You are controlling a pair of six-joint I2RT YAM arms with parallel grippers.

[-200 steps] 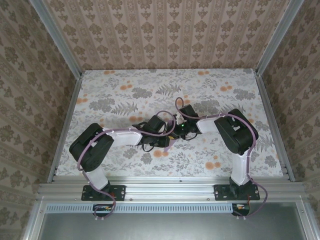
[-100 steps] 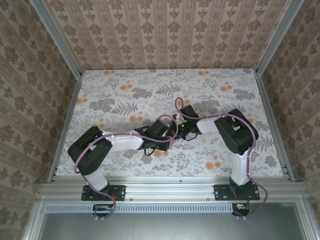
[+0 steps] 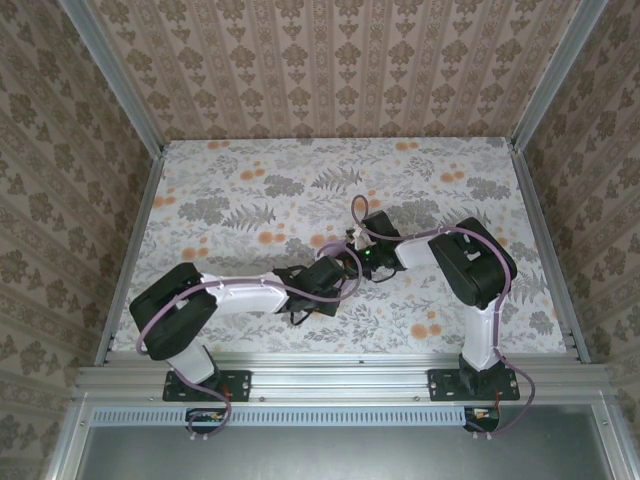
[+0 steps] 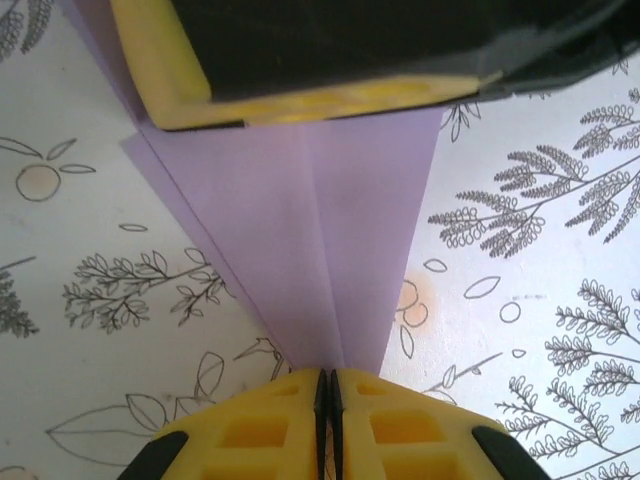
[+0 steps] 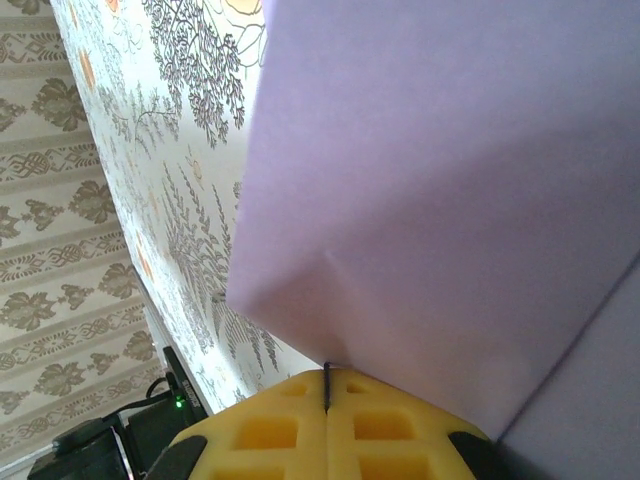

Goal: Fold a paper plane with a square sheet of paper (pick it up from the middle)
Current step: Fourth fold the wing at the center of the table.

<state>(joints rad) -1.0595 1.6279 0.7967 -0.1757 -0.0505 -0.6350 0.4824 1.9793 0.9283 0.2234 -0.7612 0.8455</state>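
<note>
Floral desk (image 3: 250,170): both my arms meet mid-desk. Lavender paper plane (image 4: 310,230), tapered with centre crease, spans between them. Looks lifted off desk, hard to confirm. My left fingers (image 4: 345,395) pinched tight on its narrow end. My right fingers (image 5: 345,395) clamped closed on opposite edge.

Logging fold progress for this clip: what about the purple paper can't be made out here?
Right wrist view: the paper, pinched by the right gripper, runs off the top and right edges; outline unreadable.
Left wrist view: the right gripper covers its far end; its near tip vanishes between the left gripper's shut fingers.
Top external view: the grippers meet over it, hiding the folds.
</note>
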